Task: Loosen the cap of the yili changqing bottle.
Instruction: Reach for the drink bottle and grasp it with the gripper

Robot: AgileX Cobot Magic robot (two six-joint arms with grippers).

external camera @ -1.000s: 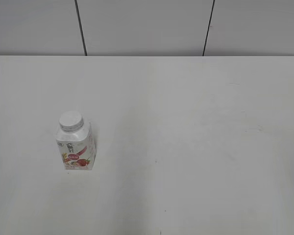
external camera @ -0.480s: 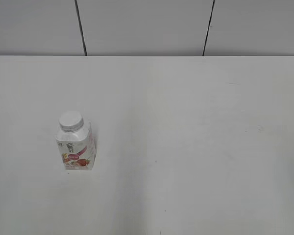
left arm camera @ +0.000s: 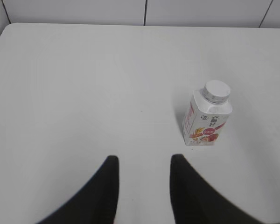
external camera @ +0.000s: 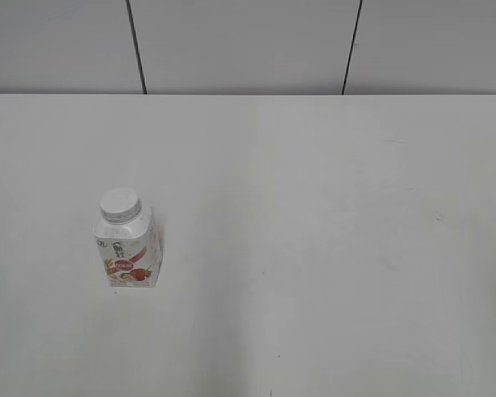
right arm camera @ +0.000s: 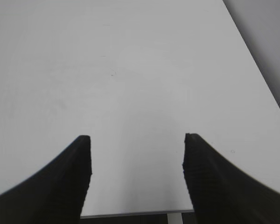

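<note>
White laminate covers the whole bench (external camera: pixel 314 207) in the exterior view, and the small white squarish bottle with a pink-red strawberry label (external camera: pixel 130 248) stands upright toward the bench's left side, roughly midway between far and near edges. Its round white ribbed screw cap (external camera: pixel 119 204) sits fully on the neck, so loosening has not begun. Neither arm shows here.

From the left wrist, the left gripper (left arm camera: pixel 142 165) hangs above bare bench with its dark fingers (left arm camera: pixel 107 186) moderately spread and nothing between them; the bottle (left arm camera: pixel 206 119) stands ahead and to the right, well apart, cap (left arm camera: pixel 216 90) up. That spacing probably suits a later grasp of the body.

From the right wrist, the right gripper (right arm camera: pixel 136 154) is spread wider over empty bench near the bench's right edge, holding nothing; the bottle is out of sight there.
</note>
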